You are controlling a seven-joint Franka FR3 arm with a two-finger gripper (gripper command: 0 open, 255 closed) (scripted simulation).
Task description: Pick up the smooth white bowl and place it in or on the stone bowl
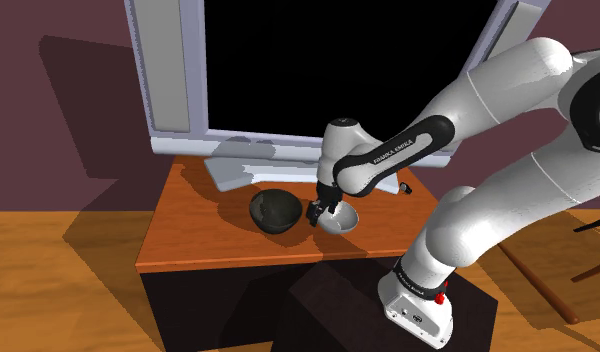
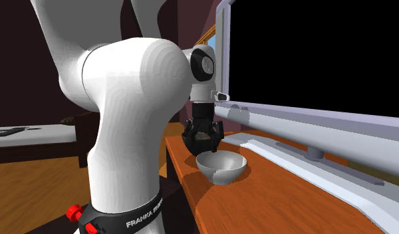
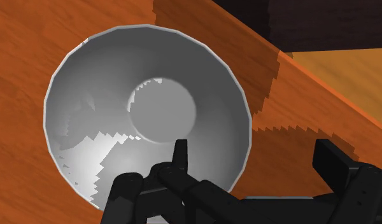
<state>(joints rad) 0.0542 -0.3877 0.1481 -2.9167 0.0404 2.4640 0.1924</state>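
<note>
The smooth white bowl stands upright on the wooden table, just to the right of the dark stone bowl in the shoulder view. My gripper is down at the white bowl's rim on the side facing the stone bowl. In the wrist view the gripper is open and straddles the rim of the white bowl: one finger is inside, the other outside over the table. Neither finger presses the wall. In the second exterior view the gripper hangs just behind the white bowl.
A large flat screen with a grey frame and a grey foot stands along the back of the table. The table's front edge runs near both bowls. My stand sits below it.
</note>
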